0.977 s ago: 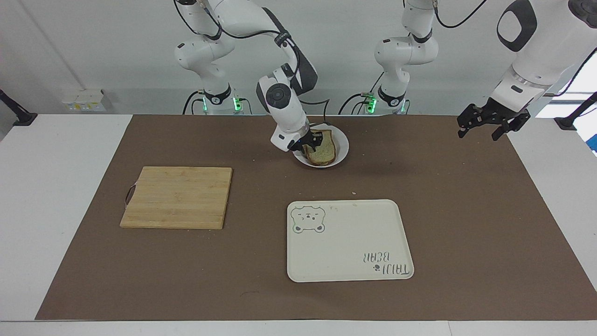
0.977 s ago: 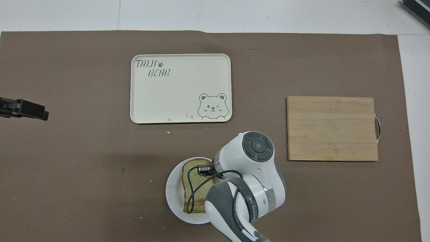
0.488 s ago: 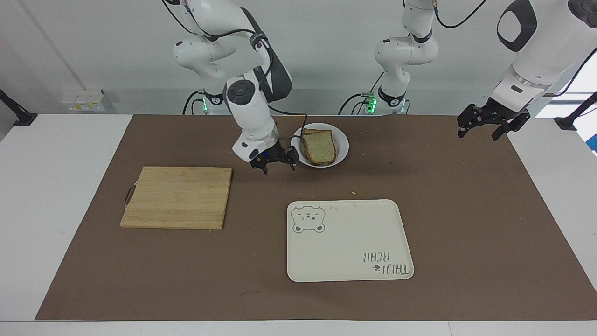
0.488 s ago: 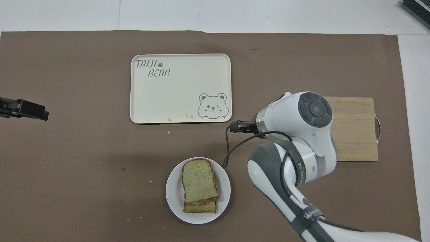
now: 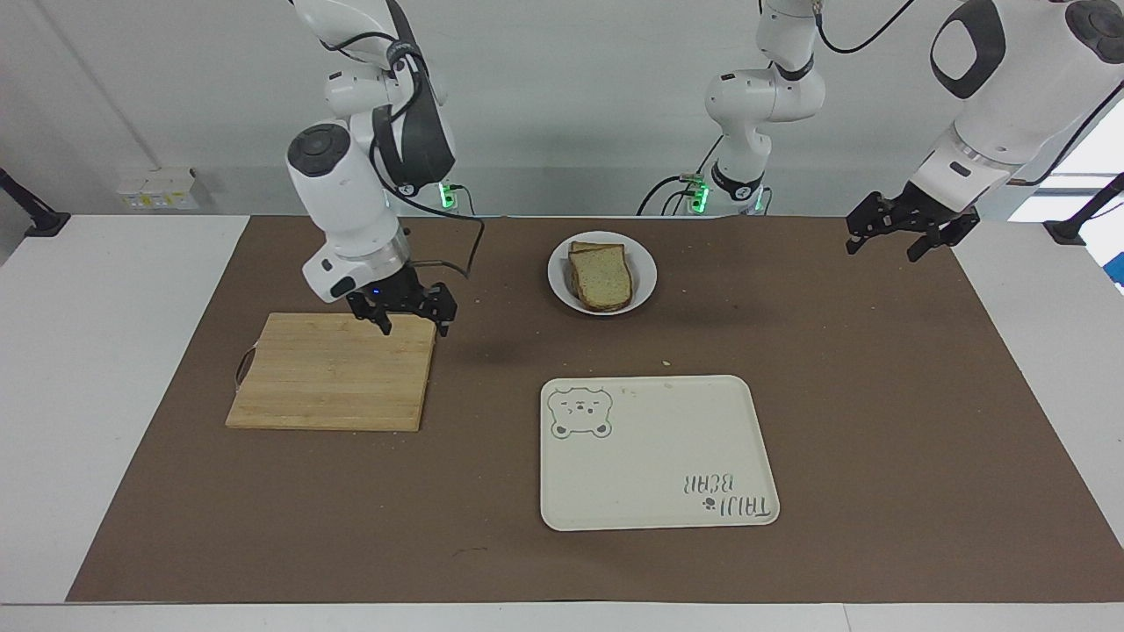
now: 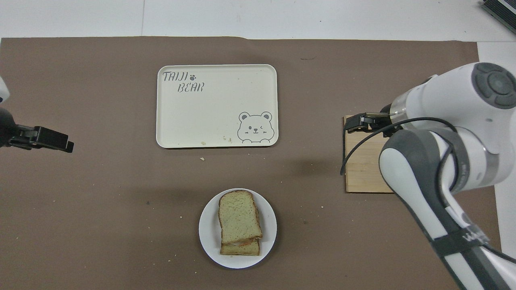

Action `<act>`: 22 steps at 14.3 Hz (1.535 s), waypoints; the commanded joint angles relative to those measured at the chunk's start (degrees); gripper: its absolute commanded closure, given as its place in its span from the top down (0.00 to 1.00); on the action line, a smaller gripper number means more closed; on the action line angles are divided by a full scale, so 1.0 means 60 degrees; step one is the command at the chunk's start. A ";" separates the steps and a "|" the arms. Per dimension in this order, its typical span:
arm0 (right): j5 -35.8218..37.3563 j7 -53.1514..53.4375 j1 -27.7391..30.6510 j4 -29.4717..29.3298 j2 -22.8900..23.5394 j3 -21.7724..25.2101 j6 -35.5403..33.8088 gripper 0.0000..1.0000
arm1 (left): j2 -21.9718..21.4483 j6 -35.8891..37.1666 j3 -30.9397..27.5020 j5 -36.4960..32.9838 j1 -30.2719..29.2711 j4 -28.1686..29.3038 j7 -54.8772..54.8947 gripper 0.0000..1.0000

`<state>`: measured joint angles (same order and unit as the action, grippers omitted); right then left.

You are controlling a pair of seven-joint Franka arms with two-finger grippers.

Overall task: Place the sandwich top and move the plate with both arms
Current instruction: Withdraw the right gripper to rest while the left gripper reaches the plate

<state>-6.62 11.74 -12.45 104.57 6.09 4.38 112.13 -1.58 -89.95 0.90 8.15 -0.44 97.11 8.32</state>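
The stiff, slippery plate [image 5: 602, 272] with its soft sandwich top [image 5: 603, 276] wants opposite rim grips at three and nine o'clock; both the left hand [image 5: 894, 232] and the right hand [image 5: 413, 314] are open and empty.

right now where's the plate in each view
Facing view: the plate sits upper middle, nearer the robots than the bear tray.
Overhead view: the plate sits bottom middle, again nearer the robots than the tray.
Shared landmark: the tray's bear drawing.
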 commanded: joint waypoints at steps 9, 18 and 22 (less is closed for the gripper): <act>0.0515 -0.0771 0.1314 -0.0725 -0.1586 0.0118 -0.2352 1.00 | -0.1305 -0.3857 0.0070 0.3590 0.1829 0.5813 0.0471 1.00; 0.1103 -0.1049 0.1299 -0.1769 -0.1792 0.0104 -0.3542 1.00 | -0.1275 -0.6685 0.0084 0.7046 0.3644 0.8628 0.2686 0.84; 0.1278 -0.1517 0.1357 -0.2308 -0.1588 0.0090 -0.4021 1.00 | -0.1290 -0.7244 0.0084 0.7577 0.4334 0.9112 0.2774 0.57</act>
<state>-0.32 5.12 -4.91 92.90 -3.74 5.20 90.91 -6.98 -130.75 2.21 51.85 23.36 148.73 23.75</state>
